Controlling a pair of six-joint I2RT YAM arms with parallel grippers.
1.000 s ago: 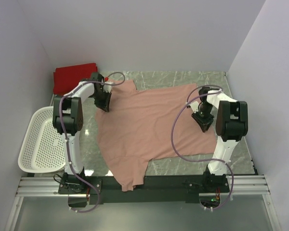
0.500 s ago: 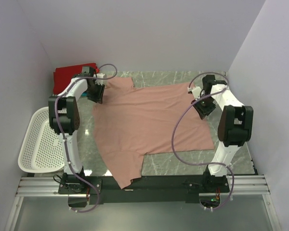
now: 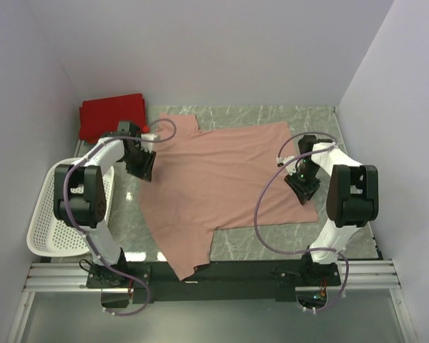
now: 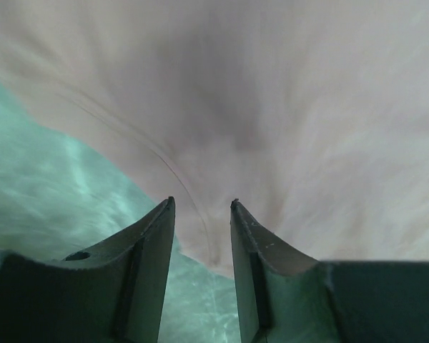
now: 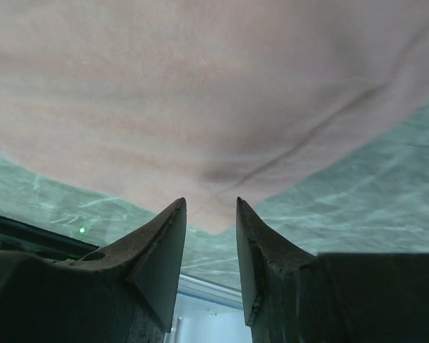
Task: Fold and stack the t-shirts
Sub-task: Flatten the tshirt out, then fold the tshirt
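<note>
The large dusty-pink t-shirt (image 3: 222, 179) lies spread flat on the marble table, one sleeve hanging over the near edge. A folded red t-shirt (image 3: 111, 114) lies at the back left corner. No teal t-shirt is in view. My left gripper (image 3: 144, 166) is partly open at the pink shirt's left edge; in the left wrist view (image 4: 200, 209) a corner of the pink cloth (image 4: 272, 107) lies loose between the jaws. My right gripper (image 3: 302, 187) is partly open at the shirt's right edge; in the right wrist view (image 5: 209, 207) a cloth corner (image 5: 200, 86) lies between the tips.
A white perforated basket (image 3: 57, 207) stands off the table's left side, beside the left arm. Grey walls close in the back and both sides. Bare marble (image 3: 272, 243) shows along the near right edge and at the back (image 3: 272, 114).
Both grippers first moved back, shifting the pink shirt back and a little left, then moved toward the near side. The shirt now lies flatter and both jaws stand partly open.
</note>
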